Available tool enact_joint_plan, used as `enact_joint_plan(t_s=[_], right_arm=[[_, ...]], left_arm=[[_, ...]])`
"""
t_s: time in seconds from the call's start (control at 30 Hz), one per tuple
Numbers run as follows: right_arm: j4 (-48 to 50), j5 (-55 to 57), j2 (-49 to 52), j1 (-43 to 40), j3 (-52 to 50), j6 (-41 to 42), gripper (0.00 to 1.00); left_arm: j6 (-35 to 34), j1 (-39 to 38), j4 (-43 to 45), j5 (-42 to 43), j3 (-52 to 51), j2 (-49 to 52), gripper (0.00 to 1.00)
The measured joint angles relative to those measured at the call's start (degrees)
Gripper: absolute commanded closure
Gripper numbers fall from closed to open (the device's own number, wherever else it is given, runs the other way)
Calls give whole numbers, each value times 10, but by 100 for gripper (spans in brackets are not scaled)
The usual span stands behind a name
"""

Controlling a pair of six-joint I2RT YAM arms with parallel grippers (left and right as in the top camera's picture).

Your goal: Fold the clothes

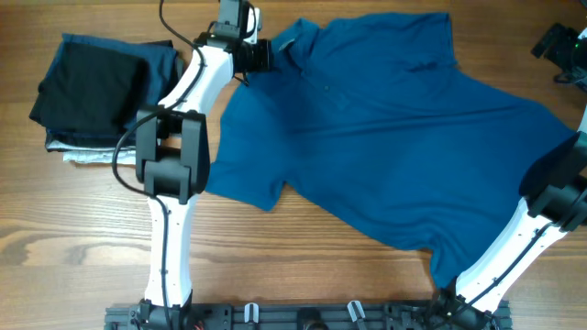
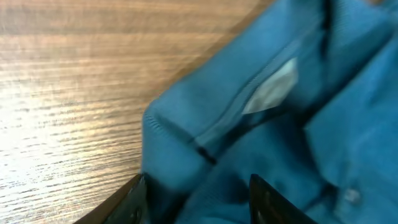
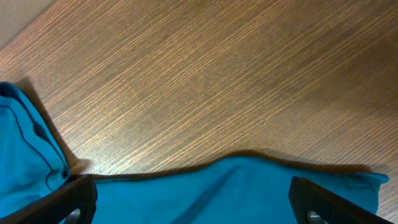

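The blue T-shirt (image 1: 385, 119) lies spread and rumpled across the middle and right of the table. My left gripper (image 1: 249, 53) is at its collar, at the back left. In the left wrist view the jaws (image 2: 198, 202) stand partly open around a bunch of collar fabric (image 2: 205, 124), beside the white label (image 2: 273, 87). My right gripper (image 1: 561, 174) hovers over the shirt's right side. In the right wrist view it is wide open (image 3: 193, 205) above a flat edge of the shirt (image 3: 236, 186), with nothing pinched.
A stack of folded dark and light garments (image 1: 101, 87) sits at the back left, close to the left arm. My right gripper (image 1: 561, 46) is at the far right corner. A black rail (image 1: 303, 316) runs along the front edge.
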Motion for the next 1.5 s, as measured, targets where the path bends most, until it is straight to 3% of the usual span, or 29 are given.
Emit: enact_joint_plan(t_s=[0.23, 0.37, 0.53, 0.8, 1.07, 1.2, 1.37, 1.5], right_arm=[[0, 0, 0, 0, 0, 0, 1], [0, 0, 0, 0, 0, 0, 1], [0, 0, 0, 0, 0, 0, 0], [0, 0, 0, 0, 0, 0, 1], [0, 0, 0, 0, 0, 0, 0], [0, 0, 0, 0, 0, 0, 0], [0, 0, 0, 0, 0, 0, 1], [0, 0, 0, 0, 0, 0, 0]], left_arm=[[5, 0, 2, -15, 0, 8, 93], [5, -1, -5, -31, 0, 8, 94], [-10, -8, -48, -110, 12, 6, 92], [-89, 21, -133, -194, 18, -3, 90], [-151, 93, -200, -175, 19, -12, 78], [-162, 107, -205, -147, 18, -16, 59], [-167, 108, -206, -147, 2, -51, 51], [-153, 95, -183, -147, -1, -128, 53]])
